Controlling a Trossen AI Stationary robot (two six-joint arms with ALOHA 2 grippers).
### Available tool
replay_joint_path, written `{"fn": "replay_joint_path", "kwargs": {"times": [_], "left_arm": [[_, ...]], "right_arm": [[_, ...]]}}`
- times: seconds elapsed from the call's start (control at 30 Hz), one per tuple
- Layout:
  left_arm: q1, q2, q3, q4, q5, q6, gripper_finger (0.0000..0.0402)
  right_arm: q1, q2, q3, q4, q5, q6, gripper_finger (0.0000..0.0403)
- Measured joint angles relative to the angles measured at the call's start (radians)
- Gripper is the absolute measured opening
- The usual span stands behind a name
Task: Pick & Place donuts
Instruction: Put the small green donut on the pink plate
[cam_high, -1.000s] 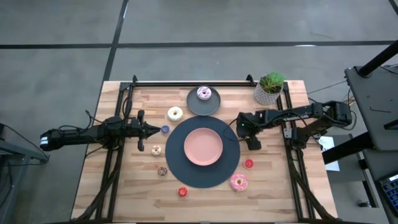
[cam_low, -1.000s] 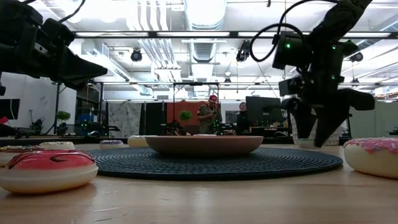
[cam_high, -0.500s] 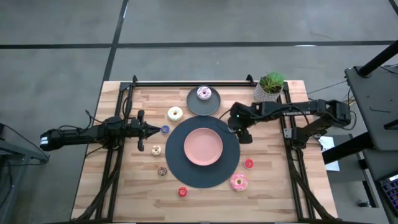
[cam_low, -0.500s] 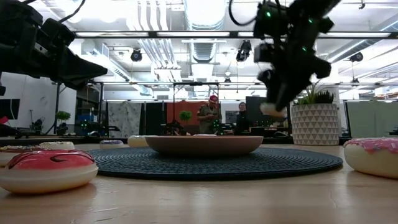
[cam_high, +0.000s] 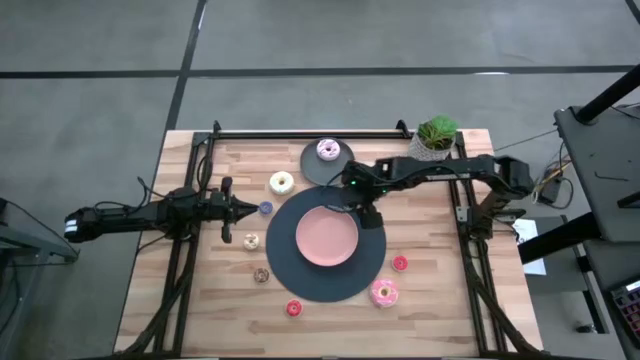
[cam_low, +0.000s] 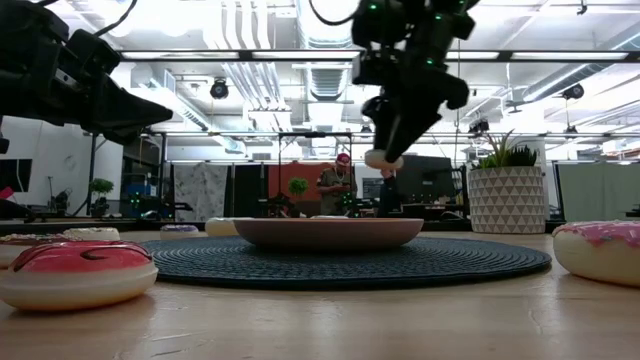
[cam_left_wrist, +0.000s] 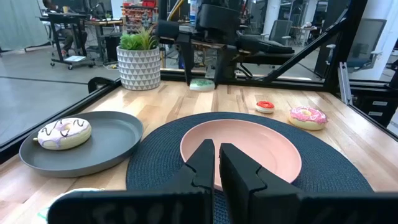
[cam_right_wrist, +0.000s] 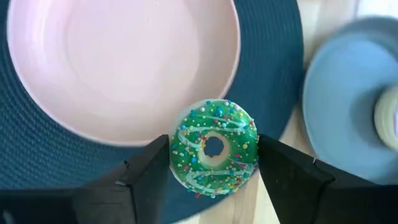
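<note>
Green donut clamped in right gripper, seemingly above pink plate rim; left gripper closed

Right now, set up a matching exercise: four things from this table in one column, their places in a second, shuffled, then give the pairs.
Things:
1. green donut
2. pale lilac drizzled donut
3. pink plate
4. potted plant

Places:
A. on the round dark mat
B. back right corner of the table
C. between the right gripper fingers, above the mat's edge
D. on the small dark grey plate

Pairs: 1-C, 2-D, 3-A, 4-B
</note>
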Motion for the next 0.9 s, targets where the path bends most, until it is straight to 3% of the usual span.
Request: {"fn": "replay_joint_path", "kwargs": {"times": [0.9], "left_arm": [[0.000, 0.001, 0.000, -0.002, 0.000, 0.000, 0.0000]], "right_arm": [[0.077, 0.340, 0.239, 0.013, -0.023, -0.004, 0.0226]]}}
